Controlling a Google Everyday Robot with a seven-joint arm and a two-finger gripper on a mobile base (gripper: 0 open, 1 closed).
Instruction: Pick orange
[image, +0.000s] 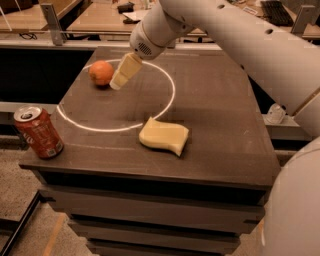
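The orange (101, 73) is a small round fruit resting on the dark table (215, 125) at the back left, just inside the white painted circle's line. My gripper (121, 76) hangs from the white arm just to the right of the orange, its pale fingers pointing down and left, tips close beside the fruit and holding nothing.
A red soda can (38, 132) stands at the table's front left corner. A pale yellow curved sponge (163, 136) lies near the middle front. The white arm (240, 35) crosses the upper right. Desks and rails stand behind the table.
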